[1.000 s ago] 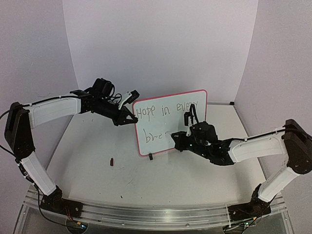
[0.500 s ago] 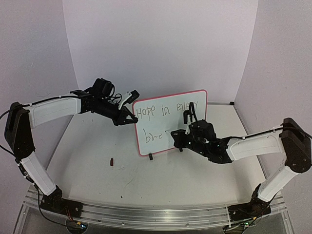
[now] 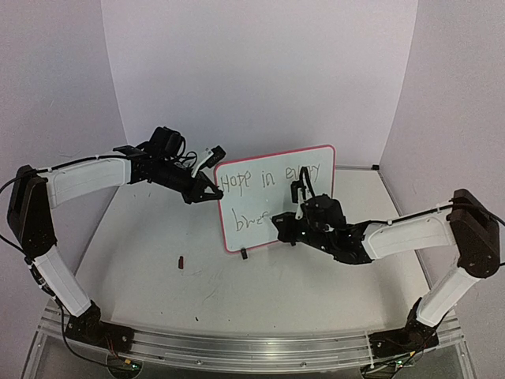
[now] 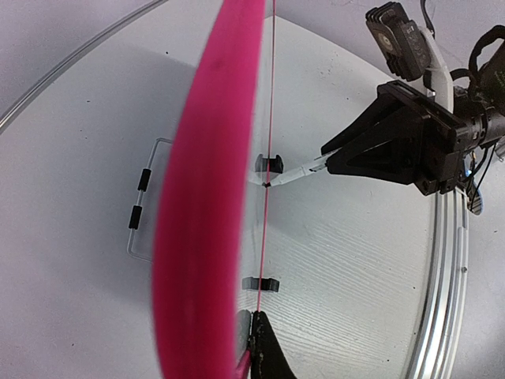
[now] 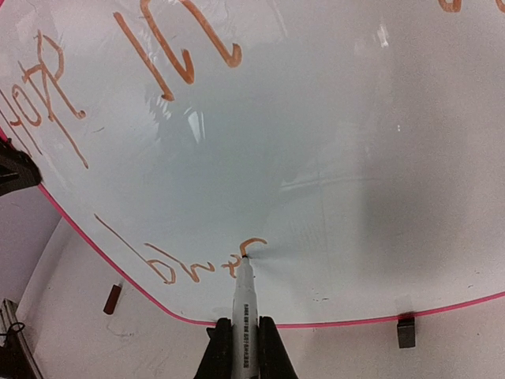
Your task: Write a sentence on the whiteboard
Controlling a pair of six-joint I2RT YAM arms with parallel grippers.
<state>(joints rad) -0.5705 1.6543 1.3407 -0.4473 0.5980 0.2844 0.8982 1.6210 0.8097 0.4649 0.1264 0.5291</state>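
Observation:
The whiteboard (image 3: 264, 202) stands upright on the table with its red-pink rim. My left gripper (image 3: 210, 190) is shut on its left edge; in the left wrist view the rim (image 4: 205, 197) is a blurred pink band running up from my gripper (image 4: 254, 347). The sentence (image 3: 272, 177) reads "Hope in every", with "bre" and a started letter below (image 5: 207, 264). My right gripper (image 5: 243, 357) is shut on a white marker (image 5: 243, 312), whose tip touches the board at the end of the lower word. The right gripper also shows in the top view (image 3: 289, 226).
A small dark red cap (image 3: 182, 261) lies on the table left of the board, and shows in the right wrist view (image 5: 113, 298). A black foot (image 5: 405, 332) holds the board's lower rim. An aluminium rail (image 3: 237, 343) runs along the near edge. White walls enclose the back.

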